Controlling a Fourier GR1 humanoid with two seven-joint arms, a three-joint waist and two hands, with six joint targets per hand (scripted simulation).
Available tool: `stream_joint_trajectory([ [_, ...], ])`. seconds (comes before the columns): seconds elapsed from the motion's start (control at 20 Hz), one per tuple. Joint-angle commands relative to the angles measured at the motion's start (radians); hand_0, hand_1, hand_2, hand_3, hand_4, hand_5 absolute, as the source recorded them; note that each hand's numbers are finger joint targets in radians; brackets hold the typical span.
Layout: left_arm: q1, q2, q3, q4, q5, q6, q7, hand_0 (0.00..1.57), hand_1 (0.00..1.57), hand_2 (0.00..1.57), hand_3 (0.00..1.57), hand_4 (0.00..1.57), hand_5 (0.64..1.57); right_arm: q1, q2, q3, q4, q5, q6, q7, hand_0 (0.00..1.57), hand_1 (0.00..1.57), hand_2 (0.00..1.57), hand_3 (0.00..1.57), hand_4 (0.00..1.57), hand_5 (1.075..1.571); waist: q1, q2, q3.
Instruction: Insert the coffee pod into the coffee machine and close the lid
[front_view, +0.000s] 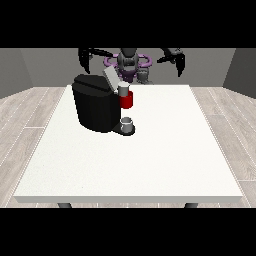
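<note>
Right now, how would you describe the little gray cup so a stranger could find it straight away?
On the white table stands a black coffee machine, left of centre. At its front base sits the gray cup, directly below the machine's red part. It is the only small light gray thing resting low on the machine's base.

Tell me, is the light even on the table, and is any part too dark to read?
Front view: the table is evenly lit, no glare, no shadow beside the machine; the machine's black body hides its surface detail; both dark hands show little detail against the grey wall.
</note>
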Motion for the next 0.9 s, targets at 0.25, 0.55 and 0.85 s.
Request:
stream_joint_trajectory([
  [0.25, 0.067, 0.027, -0.030, -0.202, 0.060, -0.026, 0.051, 0.00, 0.00, 0.00, 0.00, 0.38, 1.571, -0.116, -0.030, -0.006, 0.100, -0.012, 0.009, -0.006, 0.00, 0.00, 0.00, 0.00, 0.00, 1.571, 0.010, 0.104, 0.0002],
  [0.55, 0.010, 0.090, 0.050, -0.149, 0.073, 0.043, 0.020, 0.00, 0.00, 0.00, 0.00, 0.34, 1.571, -0.169, 0.048, 0.091, 0.059, 0.013, 0.006, 0.022, 0.00, 0.00, 0.00, 0.00, 0.00, 1.571, -0.088, 0.150, -0.0003],
  [0.85, 0.081, 0.051, -0.036, -0.279, 0.064, 0.043, 0.125, 0.00, 0.00, 0.00, 0.00, 0.35, 1.571, -0.215, 0.032, 0.080, 0.144, 0.037, -0.009, -0.004, 0.00, 0.00, 0.00, 0.00, 0.07, 1.571, -0.019, 0.140, 0.0001],
])
